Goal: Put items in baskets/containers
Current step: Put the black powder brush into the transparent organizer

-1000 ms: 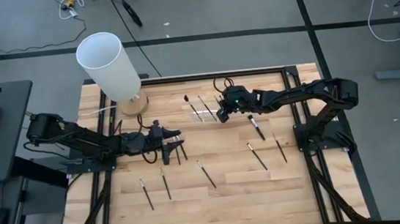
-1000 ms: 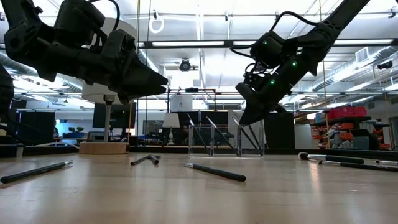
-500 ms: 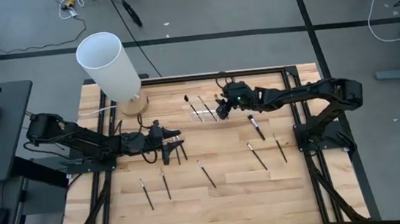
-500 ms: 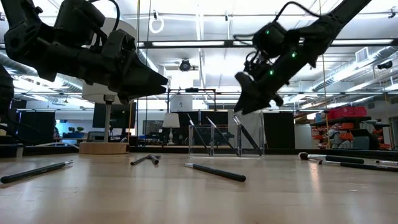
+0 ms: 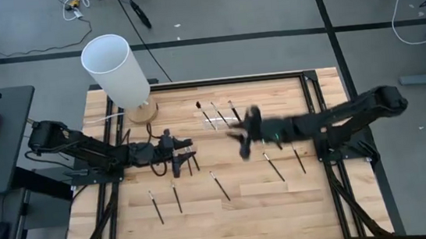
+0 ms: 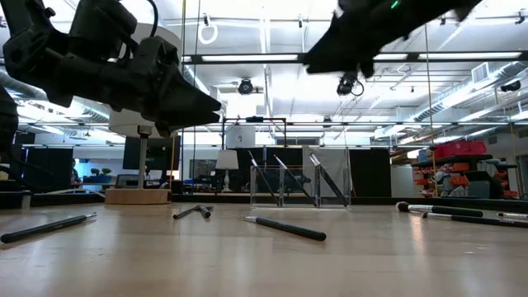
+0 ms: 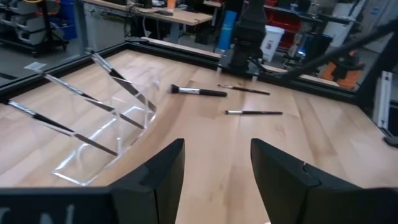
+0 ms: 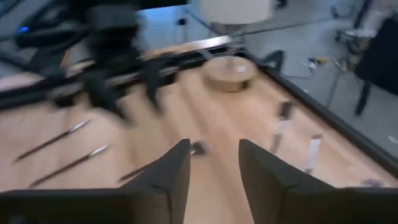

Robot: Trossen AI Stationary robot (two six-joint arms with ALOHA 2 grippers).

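High view: left gripper (image 5: 184, 160) parked over the table's left-middle, fingers apart, nothing held, a couple of brushes (image 5: 193, 162) just beside it. Right gripper (image 5: 244, 138) blurred, near centre, just in front of the clear holder (image 5: 219, 114) with three brushes leaning in it. More brushes scattered on the wood: two front-left (image 5: 155, 206), one in the middle (image 5: 219, 185), two under the right arm (image 5: 273, 167). White cylinder (image 5: 116, 68) at the back left corner (on a wooden base).

Low view: left gripper (image 6: 202, 103) hanging high on the left, right gripper (image 6: 330, 51) smeared along the top edge. Holder (image 6: 285, 183) standing on the table behind, brushes slanted inside. Several brushes (image 6: 285, 228) lying in front.

Left wrist view: both fingers (image 7: 163, 171) about half open, empty gap. Holder (image 7: 106, 134) ahead with brushes propped across it, three loose brushes (image 7: 198, 91) farther off.

Right wrist view: fingers (image 8: 171, 177) parted, nothing between them (pretty blurry). Left arm (image 8: 109, 56) and cylinder base (image 8: 228, 71) beyond, brushes (image 8: 53, 140) on the table.
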